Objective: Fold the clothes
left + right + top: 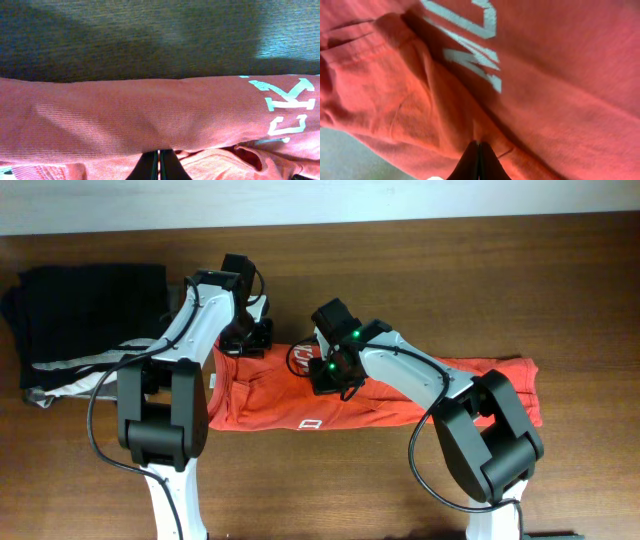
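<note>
The clothes, one orange-red T-shirt [270, 395], lie as a long band across the table's middle, with a small white logo [311, 423] on the near edge. My left gripper [245, 340] is at the shirt's far left end and is shut on a fold of its fabric [125, 115]; its tips [159, 152] are half buried under the cloth. My right gripper [335, 375] is over the shirt's middle, shut on a pinched ridge of cloth [479, 144]. White block lettering [290, 107] shows beside the left gripper, and white lettering [470, 45] also shows above the right one.
A folded black garment [90, 310] lies at the far left, with grey and white cloth [55, 388] sticking out under its near edge. Bare wooden table [450, 270] runs behind the shirt and to its right. The table's far edge meets a white strip [300, 200].
</note>
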